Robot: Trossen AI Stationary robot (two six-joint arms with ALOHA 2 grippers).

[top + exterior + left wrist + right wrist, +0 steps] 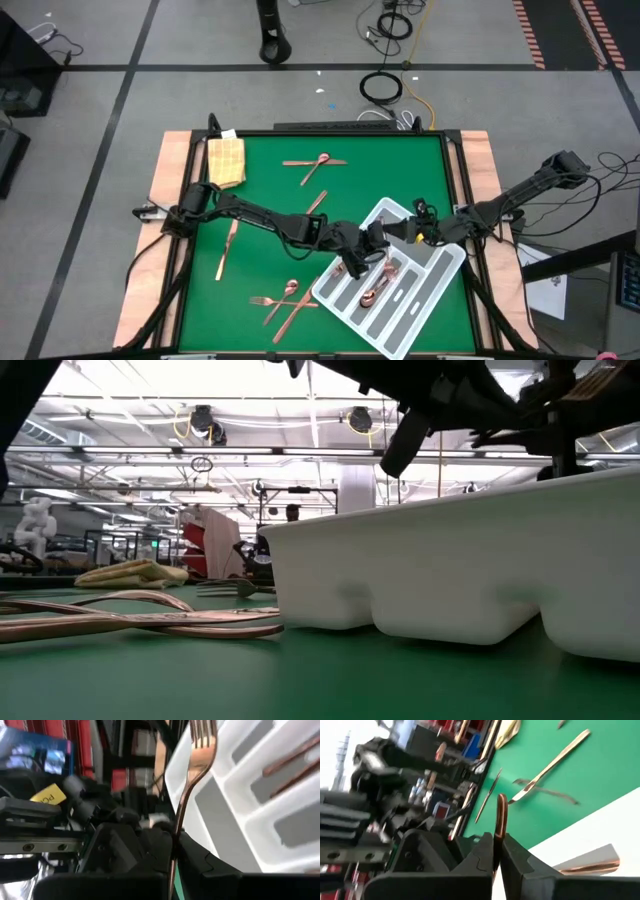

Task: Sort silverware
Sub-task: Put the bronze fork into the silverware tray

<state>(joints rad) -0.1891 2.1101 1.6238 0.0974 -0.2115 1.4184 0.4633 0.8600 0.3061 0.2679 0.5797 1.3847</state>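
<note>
Over the tray (440,275), left fingers (200,857) clamped on a fork (192,785), right fingers (520,857) on the same fork.

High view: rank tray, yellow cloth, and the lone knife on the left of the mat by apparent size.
1. Tray, by far the largest.
2. Yellow cloth.
3. Knife: slightly longer than the cloth but far thinner, so it covers the least area.
</note>
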